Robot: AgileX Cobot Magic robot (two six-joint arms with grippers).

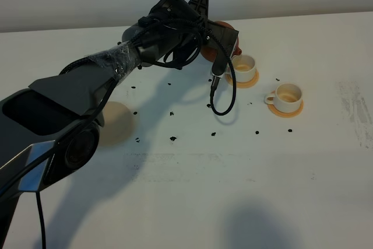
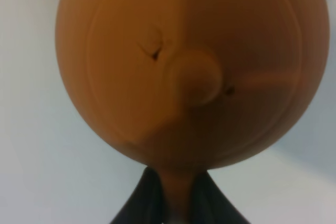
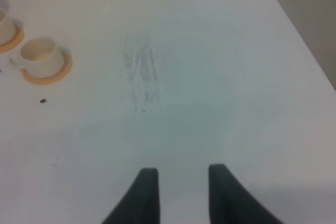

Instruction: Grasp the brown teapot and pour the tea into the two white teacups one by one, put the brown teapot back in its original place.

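Observation:
The brown teapot (image 1: 228, 32) hangs in the air just behind the nearer-left white teacup (image 1: 243, 65), mostly hidden by my left arm in the high view. In the left wrist view the teapot (image 2: 178, 66) fills the picture with its lid knob facing the camera. My left gripper (image 2: 176, 192) is shut on its handle. The second white teacup (image 1: 285, 97) stands to the right on an orange coaster; both cups show cream insides. The beige coaster disc (image 1: 116, 122) lies bare at the left. My right gripper (image 3: 182, 182) hovers over bare table, jaws apart, holding nothing.
Each cup sits on a small orange coaster (image 1: 254, 80). Small black specks (image 1: 173, 138) are scattered over the white table. A black cable loop (image 1: 224, 100) hangs from my left arm near the cups. A scuffed patch (image 1: 355, 109) marks the table's right side.

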